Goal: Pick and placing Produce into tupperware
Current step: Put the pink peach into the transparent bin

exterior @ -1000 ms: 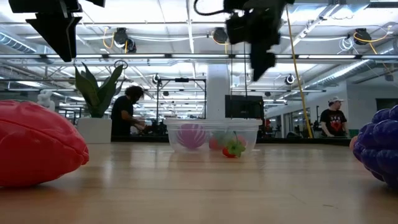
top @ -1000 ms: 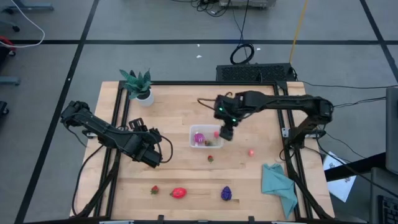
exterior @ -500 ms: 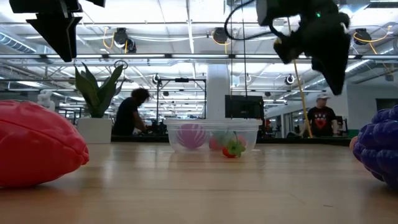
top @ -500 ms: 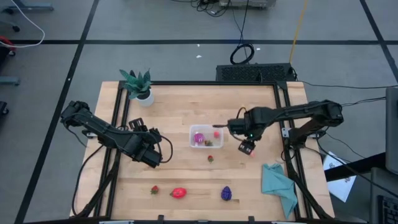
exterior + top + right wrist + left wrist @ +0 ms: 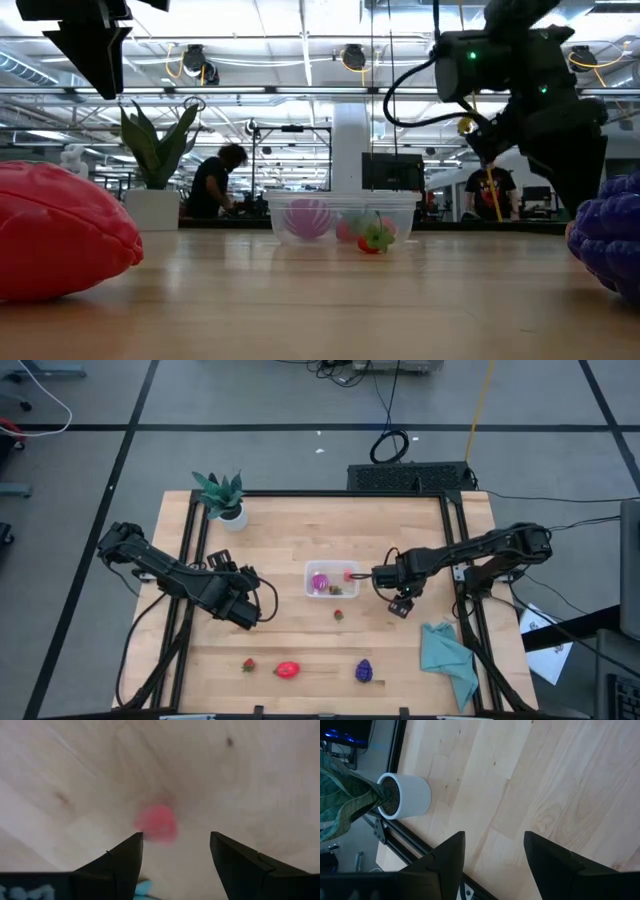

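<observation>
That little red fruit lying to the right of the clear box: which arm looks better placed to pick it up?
The right. Its gripper hangs directly over the small red fruit, fingers open on either side. The left gripper waits, open, far across the table.

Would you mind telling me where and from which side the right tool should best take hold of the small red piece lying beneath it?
Probably across its rounded middle, from straight above. The small red piece lies alone on bare table, with nothing crowding its sides. The right tool hangs open over it, one finger to each side, so a straight descent should bracket it.
</observation>
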You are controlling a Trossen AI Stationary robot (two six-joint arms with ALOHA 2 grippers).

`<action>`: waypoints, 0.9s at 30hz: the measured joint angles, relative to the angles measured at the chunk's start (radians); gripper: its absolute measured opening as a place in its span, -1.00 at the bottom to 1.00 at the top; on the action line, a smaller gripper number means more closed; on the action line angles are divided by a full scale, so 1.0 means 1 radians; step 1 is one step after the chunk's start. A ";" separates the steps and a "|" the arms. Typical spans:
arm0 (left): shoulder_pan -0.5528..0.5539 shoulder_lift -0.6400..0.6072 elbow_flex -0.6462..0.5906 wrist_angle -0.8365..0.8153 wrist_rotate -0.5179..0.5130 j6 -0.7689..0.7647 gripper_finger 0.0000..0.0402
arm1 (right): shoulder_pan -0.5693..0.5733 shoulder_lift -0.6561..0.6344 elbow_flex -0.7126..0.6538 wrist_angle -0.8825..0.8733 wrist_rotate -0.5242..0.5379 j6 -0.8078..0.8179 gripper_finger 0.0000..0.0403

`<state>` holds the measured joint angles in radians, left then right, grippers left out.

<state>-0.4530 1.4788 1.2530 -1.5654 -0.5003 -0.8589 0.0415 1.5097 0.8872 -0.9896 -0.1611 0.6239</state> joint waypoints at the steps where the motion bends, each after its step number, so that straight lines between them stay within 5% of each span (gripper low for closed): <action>1: 0.000 0.000 0.000 0.000 0.000 0.000 0.04 | 0.000 0.000 -0.009 0.015 -0.001 0.001 0.11; 27: 0.000 0.000 0.000 0.007 0.002 -0.002 0.04 | 0.000 0.000 -0.033 0.044 -0.023 0.001 0.11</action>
<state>-0.4533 1.4788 1.2530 -1.5585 -0.4984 -0.8612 0.0414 1.5101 0.8543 -0.9460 -0.1839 0.6246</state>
